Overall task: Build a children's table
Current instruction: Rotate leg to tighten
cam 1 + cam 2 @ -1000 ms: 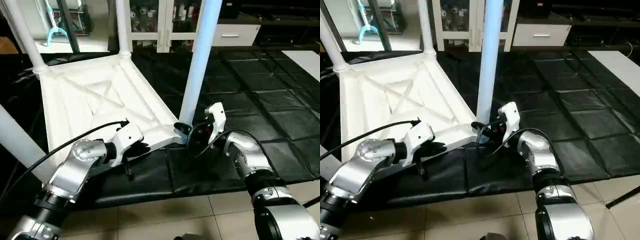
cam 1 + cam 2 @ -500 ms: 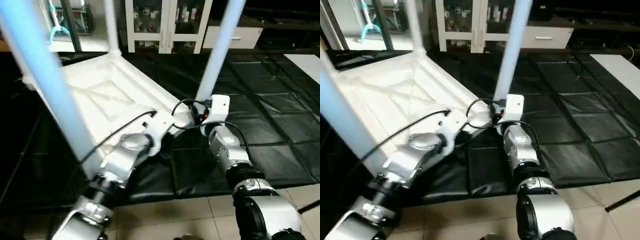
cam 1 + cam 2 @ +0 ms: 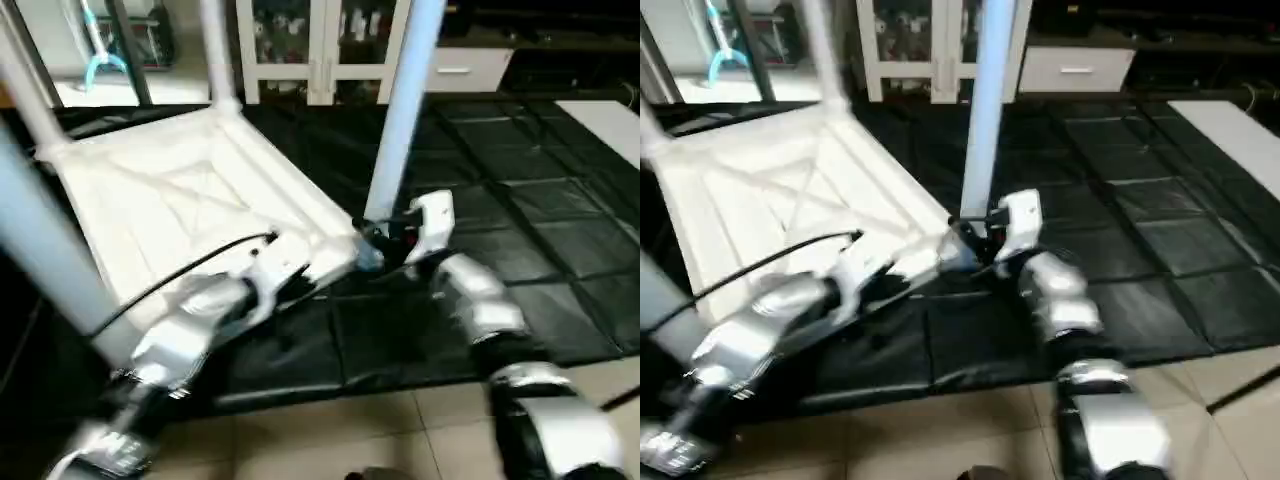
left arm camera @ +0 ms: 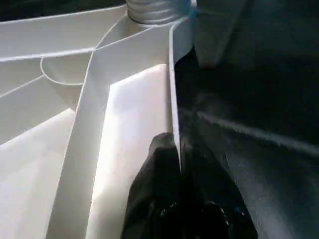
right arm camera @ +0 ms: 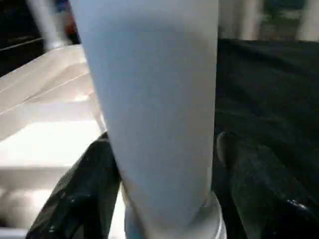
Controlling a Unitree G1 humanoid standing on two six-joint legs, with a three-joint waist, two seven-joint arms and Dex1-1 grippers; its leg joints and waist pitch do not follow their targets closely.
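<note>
The right gripper (image 5: 164,164) straddles the foot of the leg (image 3: 400,110) at the top's near corner, its two black fingers (image 5: 75,199) on either side of the tube; whether they press it or stand just off it I cannot tell. The left gripper (image 4: 177,164) is clenched on the thin rim of the table top (image 3: 190,190), along the near edge.

The top lies underside up on the black-covered work table (image 3: 560,250), ribs showing. Taking the top as a clock face with twelve o'clock away from the robot, the straddled leg stands at about four o'clock, other legs at about ten, one and seven.

To seat this leg well, I would keep the left grip steady on the rim as an anchor, hold the tube upright and turn it to screw it into the socket. Tilting could jam it or lift the top.

No brand, label or writing can be read.
</note>
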